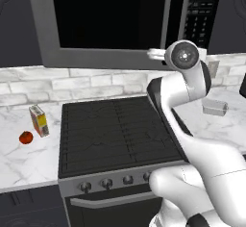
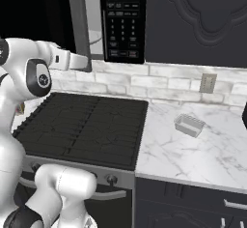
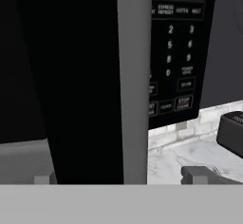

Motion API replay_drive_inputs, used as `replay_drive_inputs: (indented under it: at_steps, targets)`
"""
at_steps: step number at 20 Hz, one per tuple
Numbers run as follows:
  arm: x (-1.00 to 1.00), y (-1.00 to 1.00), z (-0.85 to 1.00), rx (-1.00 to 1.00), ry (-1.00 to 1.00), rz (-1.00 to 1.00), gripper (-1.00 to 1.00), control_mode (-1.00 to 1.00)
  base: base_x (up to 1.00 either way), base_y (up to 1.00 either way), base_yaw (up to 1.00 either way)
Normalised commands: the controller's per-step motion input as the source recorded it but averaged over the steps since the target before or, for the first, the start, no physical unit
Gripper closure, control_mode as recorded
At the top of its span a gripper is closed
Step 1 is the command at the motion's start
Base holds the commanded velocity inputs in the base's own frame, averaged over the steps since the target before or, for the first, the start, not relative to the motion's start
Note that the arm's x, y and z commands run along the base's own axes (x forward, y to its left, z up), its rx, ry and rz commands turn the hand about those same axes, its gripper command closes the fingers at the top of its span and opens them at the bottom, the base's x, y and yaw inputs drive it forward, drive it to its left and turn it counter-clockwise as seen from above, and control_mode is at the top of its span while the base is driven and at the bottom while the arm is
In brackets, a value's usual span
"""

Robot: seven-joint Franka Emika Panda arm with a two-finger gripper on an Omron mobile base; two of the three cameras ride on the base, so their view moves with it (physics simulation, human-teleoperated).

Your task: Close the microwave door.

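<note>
Gripper (image 3: 116,179) fingertips show far apart at the bottom of the hand view, so the jaws stand wide, holding nothing. Just ahead of them is the grey right frame of the microwave door (image 3: 130,80), perhaps touching, though that is hard to judge. The door stands slightly ajar from the microwave (image 2: 123,19) above the stove (image 1: 115,134). Farther right, a small tray (image 2: 188,125) rests on the marble counter (image 2: 202,154).

Flat, even rendered light; soft shadows, slightly coarse pixels.
</note>
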Motion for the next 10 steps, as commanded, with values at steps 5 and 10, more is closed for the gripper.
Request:
replay_drive_inputs:
  at_steps: [5,10]
  targets:
    - [0.3,-0.15,0.14,0.02,0.07,0.0,-1.0,-1.0,0.0,0.0,0.0]
    - [0.49,-0.16,0.02,0.03,0.08,0.03,-1.0,-1.0,0.0,0.0,0.0]
